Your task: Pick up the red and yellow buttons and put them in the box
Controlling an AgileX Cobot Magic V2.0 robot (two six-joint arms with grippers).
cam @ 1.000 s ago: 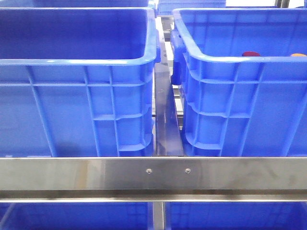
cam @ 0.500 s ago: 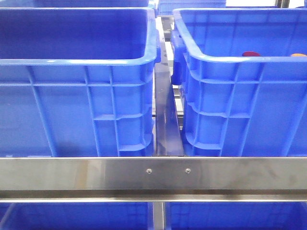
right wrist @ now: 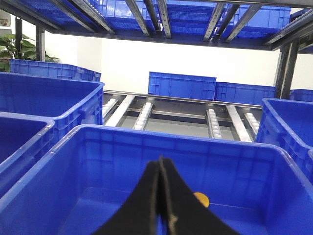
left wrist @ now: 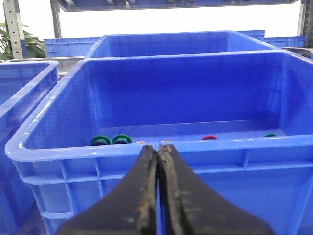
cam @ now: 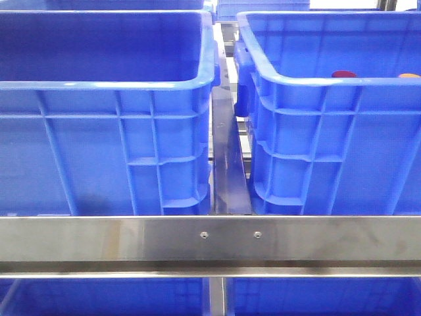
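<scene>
Nothing shifts in the front view since the earlier frames: two blue crates sit side by side behind a steel rail (cam: 210, 238). My left gripper (left wrist: 158, 152) hangs outside the near wall of a blue crate (left wrist: 146, 152), fingers pressed together, empty; a red button (left wrist: 209, 137) lies inside with green rings (left wrist: 111, 140). My right gripper (right wrist: 161, 166), fingers likewise together, hangs over another crate (right wrist: 122, 142) holding a yellow button (right wrist: 201, 199). Crate walls bar any low approach.

left claw (left wrist: 158, 161) closed, empty | before blue bin (left wrist: 161, 147) | inside: green rings (left wrist: 111, 140), red button (left wrist: 209, 137)
</scene>
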